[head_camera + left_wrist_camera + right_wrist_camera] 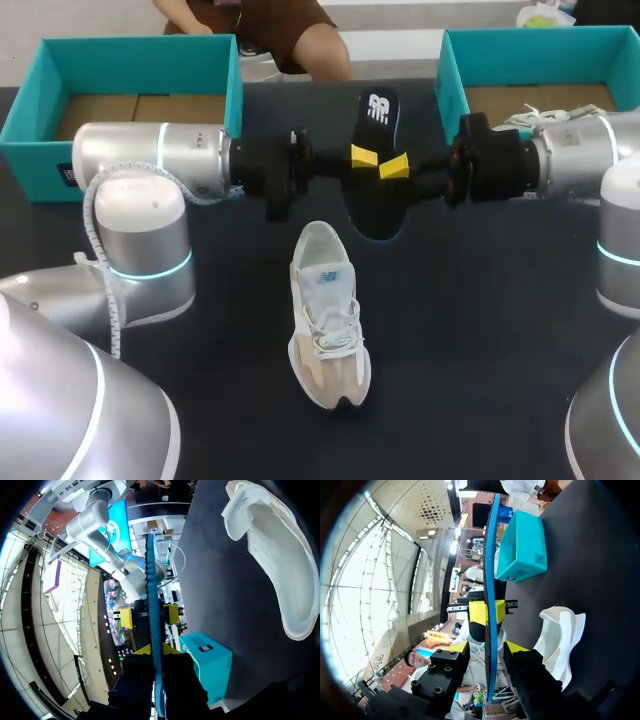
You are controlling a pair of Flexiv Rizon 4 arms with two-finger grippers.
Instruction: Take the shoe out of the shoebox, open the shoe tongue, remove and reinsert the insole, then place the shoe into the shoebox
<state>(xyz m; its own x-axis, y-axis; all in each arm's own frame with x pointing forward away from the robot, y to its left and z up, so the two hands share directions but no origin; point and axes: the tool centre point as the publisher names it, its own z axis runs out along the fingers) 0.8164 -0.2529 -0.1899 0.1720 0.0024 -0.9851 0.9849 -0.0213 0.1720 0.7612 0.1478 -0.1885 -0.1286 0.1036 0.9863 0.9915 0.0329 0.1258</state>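
I have the insole (380,115) out, hanging over the shoe (328,320) on the worktop (480,340). My left jaws pinch it; my right jaws stand spread either side, not touching. Next, I reckon, it must be fed back in through the opened tongue.

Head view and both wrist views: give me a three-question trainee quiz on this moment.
1. True or false: the shoe lies inside a shoebox.
2. Which gripper is shut on the insole? A left; B right; C both.
3. Fill in: the left shoebox is ___ in colour.
Key: 1 false, it lies on the table. 2 A: the left gripper clamps it, and the right gripper stands open around it. 3 teal.
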